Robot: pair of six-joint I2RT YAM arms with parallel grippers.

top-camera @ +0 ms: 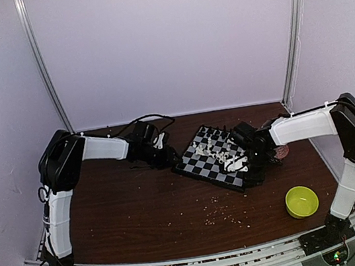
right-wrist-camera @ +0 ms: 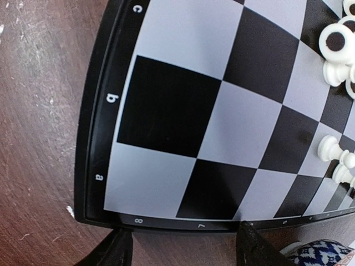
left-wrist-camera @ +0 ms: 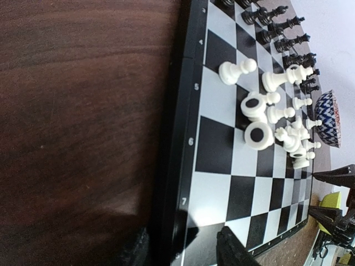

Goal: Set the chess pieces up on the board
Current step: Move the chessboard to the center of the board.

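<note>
Your left arm (top-camera: 106,147) stretches low across tabletop (top-camera: 141,205) to left edge of board (top-camera: 202,166). Left jaws partly open, empty, board rim between them. Your right arm (top-camera: 300,126) folds in over board's right corner. Right jaws wide open, empty, over corner rim. White pieces (left-wrist-camera: 260,119) bunched mid-board, some toppled. Black pieces (left-wrist-camera: 285,41) upright along one edge.

Both arms stretched low, inward; left claw (left-wrist-camera: 186,252) half-parted, right claw (right-wrist-camera: 180,249) parted wide.
</note>
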